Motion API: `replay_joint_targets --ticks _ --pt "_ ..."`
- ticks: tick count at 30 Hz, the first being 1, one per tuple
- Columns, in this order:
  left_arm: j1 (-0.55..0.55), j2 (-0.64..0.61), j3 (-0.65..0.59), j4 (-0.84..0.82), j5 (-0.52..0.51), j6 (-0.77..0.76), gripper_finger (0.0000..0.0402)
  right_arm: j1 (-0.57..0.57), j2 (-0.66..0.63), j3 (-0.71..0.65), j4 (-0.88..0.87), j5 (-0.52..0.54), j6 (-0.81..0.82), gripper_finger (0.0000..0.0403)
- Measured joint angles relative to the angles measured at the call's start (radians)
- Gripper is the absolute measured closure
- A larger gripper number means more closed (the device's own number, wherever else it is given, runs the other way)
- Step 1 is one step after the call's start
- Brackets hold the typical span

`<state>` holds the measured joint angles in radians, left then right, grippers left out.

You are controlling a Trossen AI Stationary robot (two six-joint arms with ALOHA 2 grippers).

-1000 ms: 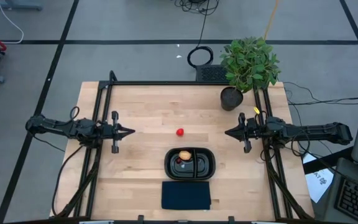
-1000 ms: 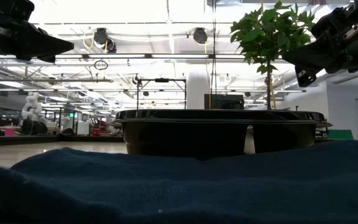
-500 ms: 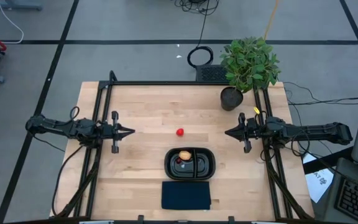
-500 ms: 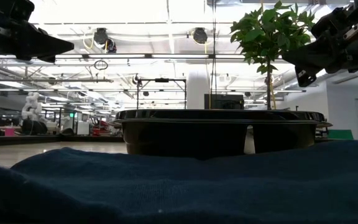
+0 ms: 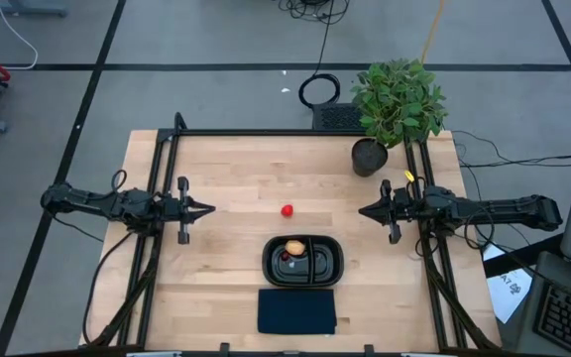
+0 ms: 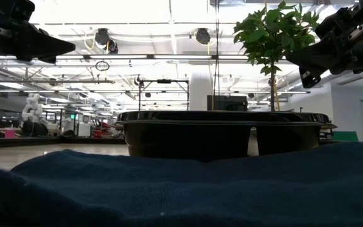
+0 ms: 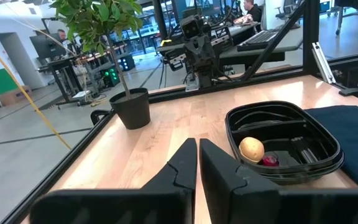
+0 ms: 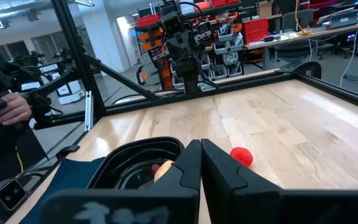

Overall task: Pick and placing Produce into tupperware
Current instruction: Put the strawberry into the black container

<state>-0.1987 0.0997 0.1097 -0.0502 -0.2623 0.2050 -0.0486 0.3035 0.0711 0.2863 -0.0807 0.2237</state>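
both tools [image 5: 209,209] [image 5: 363,211] closed, holding nothing.

The right gripper [image 8: 200,155] has its fingers pressed together. Just beyond their tips lies a red ball [image 8: 242,156] on the table [image 8: 303,143]; beside them sits the black container [image 8: 135,163].

One camera hangs overhead, looking straight down on the pale wooden table [image 5: 236,178]. Another sits at tabletop level, close against the dark blue cloth [image 6: 181,189]. Each wrist camera faces inward across the table. All four share the black oval plastic container [image 5: 303,260].
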Motion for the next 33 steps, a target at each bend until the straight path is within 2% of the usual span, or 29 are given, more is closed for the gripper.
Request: replay_joint_targets --ticks 8,18,22,25,28,31,33 --pt "0.000 0.000 0.000 0.000 0.000 0.000 0.0375 0.000 0.000 0.000 0.000 0.000 0.000 0.0403" --pt "0.000 0.000 0.000 0.001 0.000 -0.009 0.0399 0.000 0.000 0.000 0.001 0.000 0.000 0.0403" --pt "0.000 0.000 0.000 0.000 -0.002 -0.033 0.0392 0.000 0.000 0.000 0.000 0.000 -0.002 0.0403" --pt "0.000 0.001 0.000 0.001 -0.034 -0.057 0.0383 0.000 0.000 0.000 0.000 0.000 -0.045 0.0403" --pt "0.004 0.018 0.000 0.003 -0.111 -0.106 0.0383 0.000 0.000 0.000 0.000 0.000 -0.077 0.0403" --pt "0.020 0.063 0.000 0.017 -0.175 -0.150 0.0396 0.000 0.000 0.000 0.000 0.000 -0.079 0.0403" --pt "0.042 0.107 0.000 0.066 -0.183 -0.160 0.0398 0.000 0.000 0.000 0.000 0.000 -0.086 0.0403"
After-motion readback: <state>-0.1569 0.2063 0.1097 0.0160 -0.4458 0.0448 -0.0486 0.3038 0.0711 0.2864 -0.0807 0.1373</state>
